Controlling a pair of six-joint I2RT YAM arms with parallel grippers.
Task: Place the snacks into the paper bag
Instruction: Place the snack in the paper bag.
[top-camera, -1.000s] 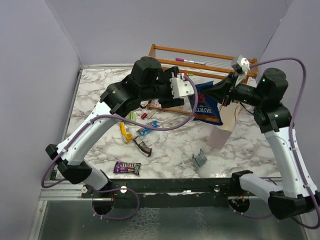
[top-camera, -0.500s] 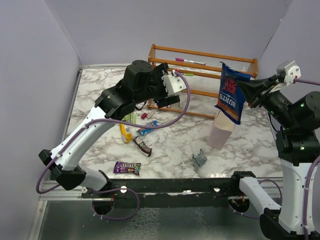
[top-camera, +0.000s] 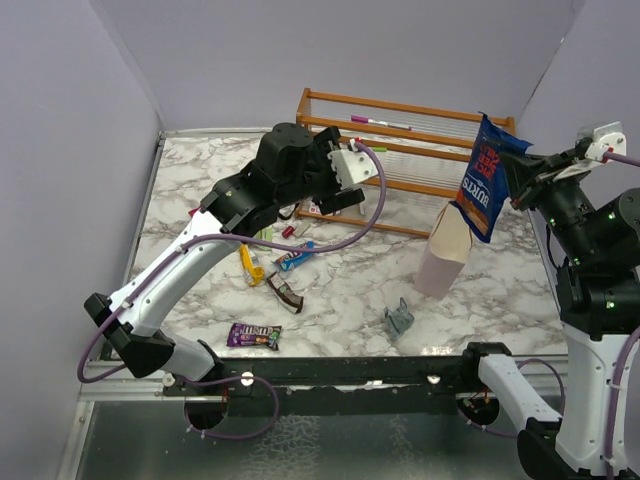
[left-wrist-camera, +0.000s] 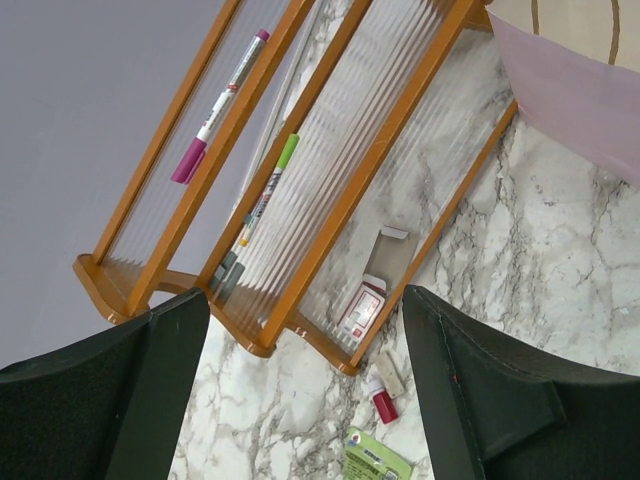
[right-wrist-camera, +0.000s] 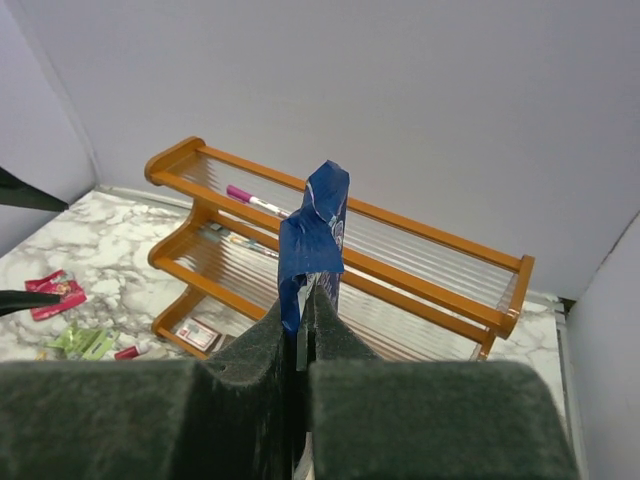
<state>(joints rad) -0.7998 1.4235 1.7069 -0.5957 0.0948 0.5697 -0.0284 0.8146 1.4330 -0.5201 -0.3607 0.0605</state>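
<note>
My right gripper (top-camera: 512, 182) is shut on the side edge of a blue crisp packet (top-camera: 487, 180) and holds it in the air, above and right of the pale pink paper bag (top-camera: 443, 252). In the right wrist view the packet (right-wrist-camera: 315, 230) is pinched between the closed fingers (right-wrist-camera: 305, 300). My left gripper (top-camera: 342, 190) hangs open and empty in front of the rack; the bag's corner shows in its view (left-wrist-camera: 590, 90). Purple (top-camera: 253, 335), dark brown (top-camera: 284, 294), yellow (top-camera: 250, 265), blue-white (top-camera: 293, 260), grey-teal (top-camera: 399, 319), green (left-wrist-camera: 375, 462) and red (top-camera: 200, 212) snacks lie on the table.
A wooden rack with clear shelves (top-camera: 400, 130) stands at the back, with pens (left-wrist-camera: 215, 110) on it and a small white-red box (left-wrist-camera: 362, 308) under it. A tiny red cylinder (left-wrist-camera: 380, 403) lies by the rack's foot. Lilac walls close in on both sides.
My right arm has lifted the blue packet further up and to the right. My left arm has drawn back slightly to the left.
</note>
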